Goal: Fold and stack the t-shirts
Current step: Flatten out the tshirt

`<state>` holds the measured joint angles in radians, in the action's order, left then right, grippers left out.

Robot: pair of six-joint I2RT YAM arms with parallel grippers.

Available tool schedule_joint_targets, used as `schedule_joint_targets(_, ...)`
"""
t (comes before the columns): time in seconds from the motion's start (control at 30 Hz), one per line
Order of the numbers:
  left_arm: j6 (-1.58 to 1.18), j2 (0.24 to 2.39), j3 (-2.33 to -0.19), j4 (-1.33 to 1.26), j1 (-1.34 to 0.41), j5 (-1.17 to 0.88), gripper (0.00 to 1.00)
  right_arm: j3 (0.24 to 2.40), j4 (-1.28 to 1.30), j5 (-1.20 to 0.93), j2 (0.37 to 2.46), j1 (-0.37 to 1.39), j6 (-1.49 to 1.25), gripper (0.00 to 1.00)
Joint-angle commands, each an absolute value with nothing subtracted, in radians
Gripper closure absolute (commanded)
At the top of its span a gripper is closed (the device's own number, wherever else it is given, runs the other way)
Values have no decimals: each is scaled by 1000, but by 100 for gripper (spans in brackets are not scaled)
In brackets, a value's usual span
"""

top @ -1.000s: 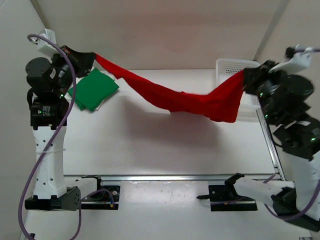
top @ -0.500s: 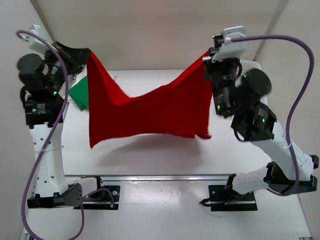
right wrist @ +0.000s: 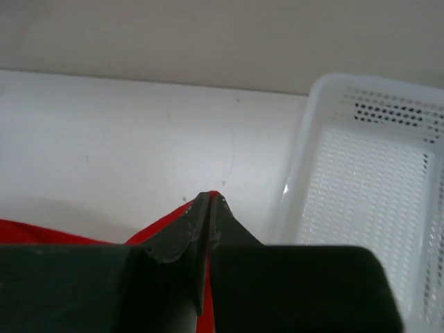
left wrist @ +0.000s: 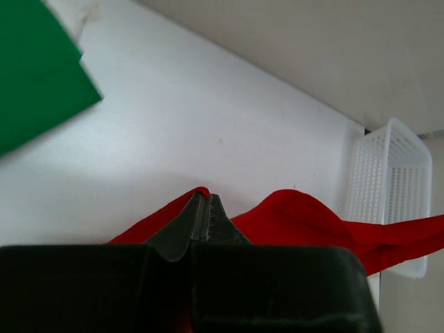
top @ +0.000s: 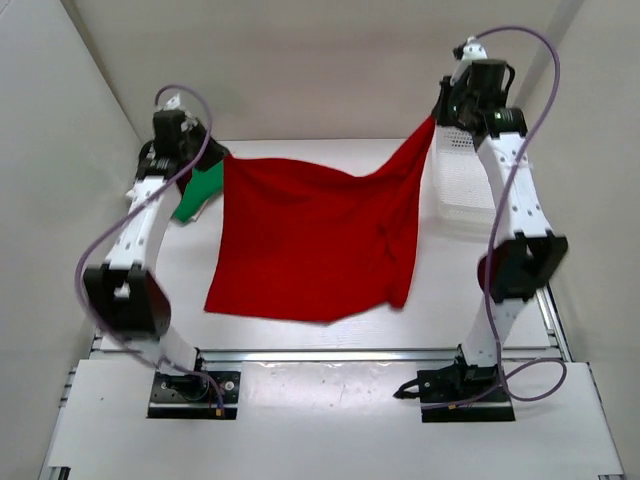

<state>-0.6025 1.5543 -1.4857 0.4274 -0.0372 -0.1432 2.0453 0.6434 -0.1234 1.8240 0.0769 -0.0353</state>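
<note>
Red t-shirt (top: 310,240) hangs spread wide above the table (top: 440,290), plain bright cloth with soft creases toward its right side and a sagging top edge. Left gripper (left wrist: 207,202) and right gripper (right wrist: 210,200) each pinch an upper corner, jaws pressed together on the cloth. Folded green t-shirt (top: 200,193) lies far left, white basket (top: 468,195) far right.

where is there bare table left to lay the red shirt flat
Bare table shows along the near edge below the red shirt and left of it. Crowded: green shirt far left, basket far right.
</note>
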Motion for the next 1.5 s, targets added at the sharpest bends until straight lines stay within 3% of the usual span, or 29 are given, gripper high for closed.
schedule_joint_targets(0.0, -594, 1714, -1766, 435, -60, -132, 100, 2403, 630, -294, 1949, 43, -115, 100)
schedule_joint_targets(0.07, -598, 1759, -1972, 465, -52, -136, 100, 2424, 554, -249, 1942, 60, -98, 100)
schedule_joint_targets(0.23, -679, 1753, -2134, 405, 0, -186, 100, 2557, 401, -268, 1870, 42, -95, 100)
schedule_joint_targets(0.43, -680, 1550, -1919, 232, 95, -147, 100, 2571, 308, -507, 1830, -72, -155, 100)
schedule_joint_targets(0.6, -677, 1468, -1598, 115, 87, -150, 100, 2359, 449, -594, 1787, -84, 42, 100)
schedule_joint_targets(0.7, -675, 1413, -1401, 57, 103, -133, 100, 2147, 505, -496, 1718, -22, 196, 100)
schedule_joint_targets(0.77, -680, 1364, -1286, 19, 133, -158, 100, 1896, 464, -440, 1646, -5, 213, 100)
schedule_joint_targets(1.0, -620, 1154, -895, 49, 135, -86, 100, 1138, 382, -347, 1223, 76, 59, 100)
schedule_joint_targets(1.2, -600, 1025, -649, 170, 143, -80, 100, 716, 514, -212, 906, 178, -230, 100)
schedule_joint_targets(1.33, -609, 941, -526, 204, 135, -115, 100, 579, 606, -212, 698, 178, -381, 100)
schedule_joint_targets(1.47, -535, 950, -495, 330, 172, -195, 100, 620, 767, -103, 624, 287, -453, 100)
